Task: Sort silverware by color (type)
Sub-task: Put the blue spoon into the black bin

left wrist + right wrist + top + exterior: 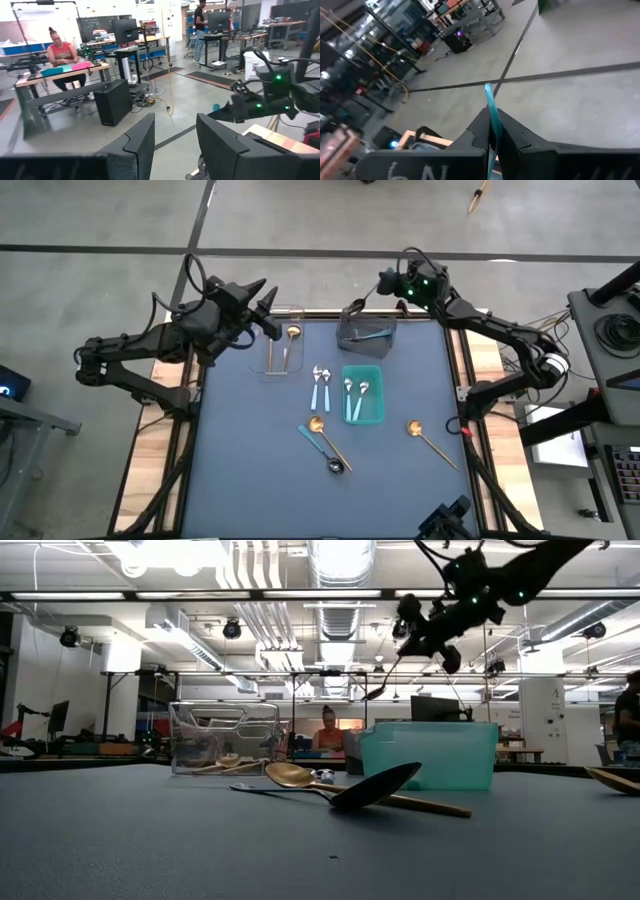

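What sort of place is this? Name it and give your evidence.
Probably a robotics lab or open industrial workshop: exposed ceiling ducts, workbenches with monitors on a concrete floor, and a person seated at a desk.

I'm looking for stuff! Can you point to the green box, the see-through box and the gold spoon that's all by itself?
green box (377, 418): high view, its right wall.
see-through box (274, 369): high view, its bare floor near the front rim.
lone gold spoon (414, 426): high view, its bowl.

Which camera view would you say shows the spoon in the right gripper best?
The right wrist view: the teal-handled spoon sits pinched between the right gripper fingers. The low view shows its dark bowl hanging; the high view barely shows it; the left wrist view shows just its teal handle end.
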`<state>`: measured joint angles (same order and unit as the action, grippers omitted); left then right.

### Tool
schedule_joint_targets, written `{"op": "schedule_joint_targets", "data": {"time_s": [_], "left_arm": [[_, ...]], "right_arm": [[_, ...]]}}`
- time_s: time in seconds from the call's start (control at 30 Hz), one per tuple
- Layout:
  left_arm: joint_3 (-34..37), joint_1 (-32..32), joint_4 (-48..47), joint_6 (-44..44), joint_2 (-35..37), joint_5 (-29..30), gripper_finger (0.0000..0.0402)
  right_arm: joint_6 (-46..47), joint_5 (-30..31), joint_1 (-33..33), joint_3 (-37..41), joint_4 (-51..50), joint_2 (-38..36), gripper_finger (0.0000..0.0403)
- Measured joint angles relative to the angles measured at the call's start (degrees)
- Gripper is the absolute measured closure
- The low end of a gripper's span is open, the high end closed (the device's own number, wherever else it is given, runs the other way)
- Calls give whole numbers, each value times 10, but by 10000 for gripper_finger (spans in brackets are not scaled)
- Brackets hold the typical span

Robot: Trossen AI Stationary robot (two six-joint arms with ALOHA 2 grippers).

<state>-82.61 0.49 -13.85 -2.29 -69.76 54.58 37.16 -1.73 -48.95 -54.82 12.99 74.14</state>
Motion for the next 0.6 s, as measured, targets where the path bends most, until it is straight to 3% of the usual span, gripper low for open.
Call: {"op": "schedule_joint_targets", "data": {"time_s": [0.27, 0.6], "left_arm": [[0, 0, -9, 2, 0, 5, 274], [0, 0, -9, 9, 0, 5, 274]], "right_arm": [[42, -73, -30, 73, 140, -1, 394], [53, -45, -26, 121, 143, 12, 394]]}}
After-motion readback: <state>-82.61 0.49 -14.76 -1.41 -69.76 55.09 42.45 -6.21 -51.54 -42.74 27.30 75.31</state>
